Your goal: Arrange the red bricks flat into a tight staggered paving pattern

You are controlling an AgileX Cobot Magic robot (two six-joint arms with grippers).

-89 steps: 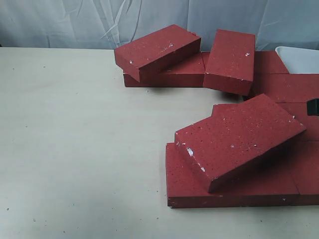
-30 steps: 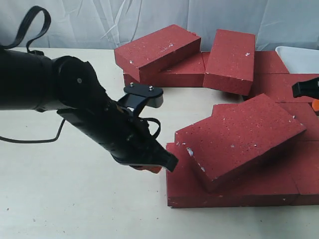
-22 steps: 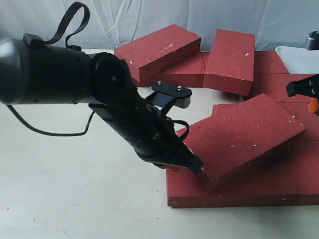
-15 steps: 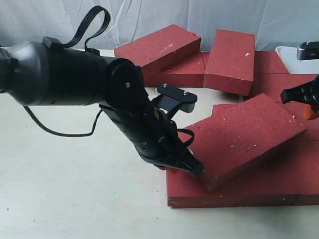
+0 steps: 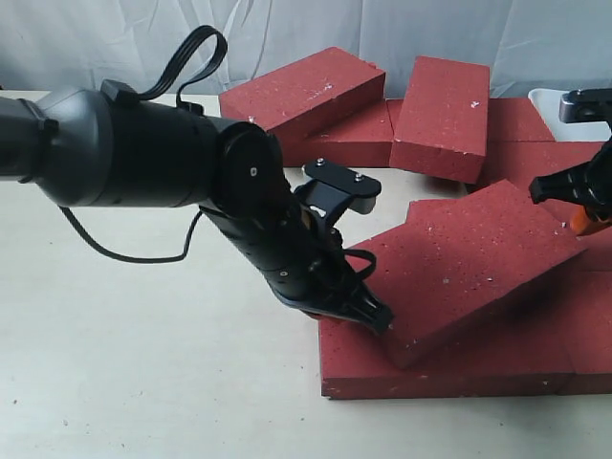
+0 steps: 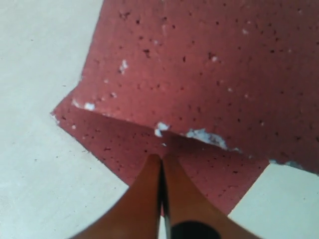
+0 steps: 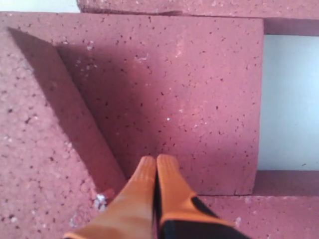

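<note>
Exterior view gives me the whole bench: the pale table (image 5: 143,382), with the bulky black left arm (image 5: 143,163) reaching over it toward the red bricks. By my reckoning the paving is far from tight. The one I watch is the tilted brick (image 5: 469,258), lying askew on top of the flat bricks (image 5: 449,368), its low corner toward the arm and its far end propped higher. Behind the tilted brick, the back bricks (image 5: 442,115) lean on others and are not flat either.

At the tilted brick's low corner sits the left gripper (image 5: 376,320), touching it or very nearly; I cannot tell which. In the left wrist view its orange fingers (image 6: 144,199) are pressed together with nothing between them. The right gripper (image 5: 583,218) hangs by the tilted brick's high far corner, likewise closed on nothing.

My worry is a shove from that closed tip. It could drag the flat bricks underneath along with the tilted brick and open gaps. The tilted brick could also slide and drop hard toward the right gripper beside its far corner. The tip could also skid over the crumbly edge, where white chips (image 6: 199,135) show it has already broken.
</note>
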